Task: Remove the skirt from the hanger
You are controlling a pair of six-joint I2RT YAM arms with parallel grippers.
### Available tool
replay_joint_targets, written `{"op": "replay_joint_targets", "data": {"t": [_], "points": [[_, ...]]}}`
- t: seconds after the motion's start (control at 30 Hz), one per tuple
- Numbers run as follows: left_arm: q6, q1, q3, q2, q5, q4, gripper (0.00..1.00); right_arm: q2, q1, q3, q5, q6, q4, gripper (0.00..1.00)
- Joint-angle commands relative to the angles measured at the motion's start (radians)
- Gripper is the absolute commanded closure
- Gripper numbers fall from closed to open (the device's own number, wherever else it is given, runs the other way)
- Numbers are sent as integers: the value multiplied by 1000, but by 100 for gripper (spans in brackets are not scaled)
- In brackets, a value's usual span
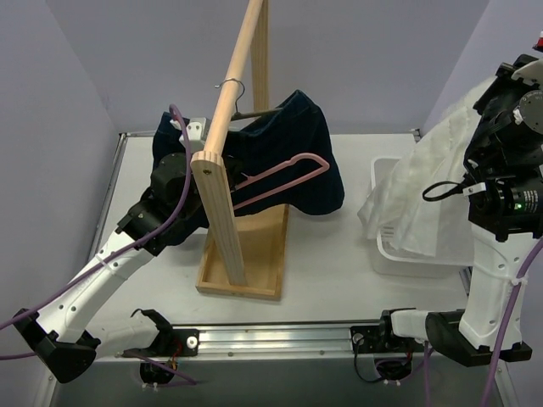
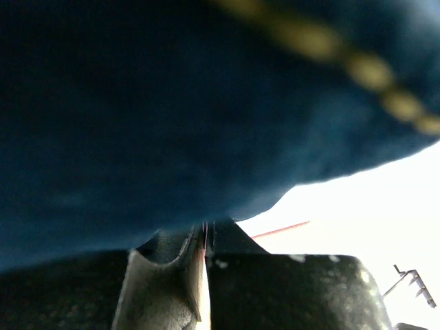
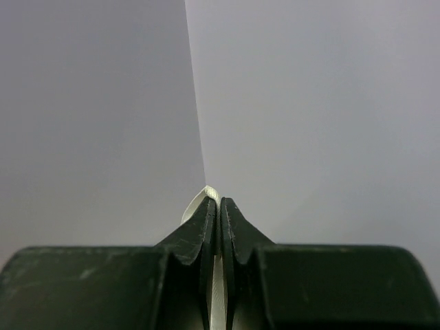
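White counter [image 1: 339, 263]: carries rack [image 1: 226, 212] and basket [image 1: 416, 257].
Rack: wooden, its rail holds the hanger [image 1: 325, 163].
Skirt [image 1: 297, 119]: navy, draped on the hanger.
Cloth [image 1: 416, 195]: white, hanging over the basket.
Left pincer [image 2: 206, 230]: together, tips against the skirt.
Right pincer [image 3: 218, 203]: clamped on the cloth.

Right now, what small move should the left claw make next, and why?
Probably a short pull down and leftward with the left claw, drawing the pink hanger along the skirt. Its jaws look shut on the pink hanger, while the skirt is draped on the hanger hooked over the wooden rod. The right claw, shut on white cloth, cannot help.
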Motion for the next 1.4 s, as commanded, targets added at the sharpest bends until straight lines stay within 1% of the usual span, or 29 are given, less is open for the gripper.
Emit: {"op": "replay_joint_targets", "data": {"t": [0.0,0.23,0.3,0.4,0.43,0.5,0.53,0.63,0.67,0.73,0.77,0.9,1.0,1.17,1.27,1.3,1.37], "points": [[13,4,10,12,25,10,98,5,-4,103,67,-69,175,100],[19,13,-3,18,28,8,98,59,2,205,80,-106,196,100],[19,15,-6,22,33,10,98,59,6,203,83,-106,191,100],[18,16,-11,23,37,14,98,13,6,117,87,-89,191,100],[18,18,-13,25,39,17,98,-1,6,42,81,-80,191,100],[16,18,-13,26,43,17,98,-51,6,-52,81,-48,198,100],[18,18,-13,26,49,17,98,-68,6,-148,87,-36,199,100],[22,18,-14,29,62,10,98,-128,5,-288,74,36,182,100],[24,18,-16,26,65,7,98,-141,5,-366,72,59,172,100],[27,18,-22,19,66,-7,98,-171,5,-444,67,111,153,100],[33,18,-26,8,68,-10,98,-179,5,-510,70,116,149,100],[45,18,-42,-15,75,-30,98,-217,5,-616,90,187,124,100],[50,18,-49,-29,85,-44,98,-216,0,-630,110,185,127,100],[47,18,-55,-38,102,-49,98,-171,-3,-531,138,139,168,100],[44,18,-55,-44,114,-55,98,-156,-3,-503,127,92,265,100],[42,18,-57,-47,115,-56,98,-153,-3,-509,117,72,340,100],[42,18,-59,-55,120,-58,98,-139,-3,-497,97,61,380,100]]}}
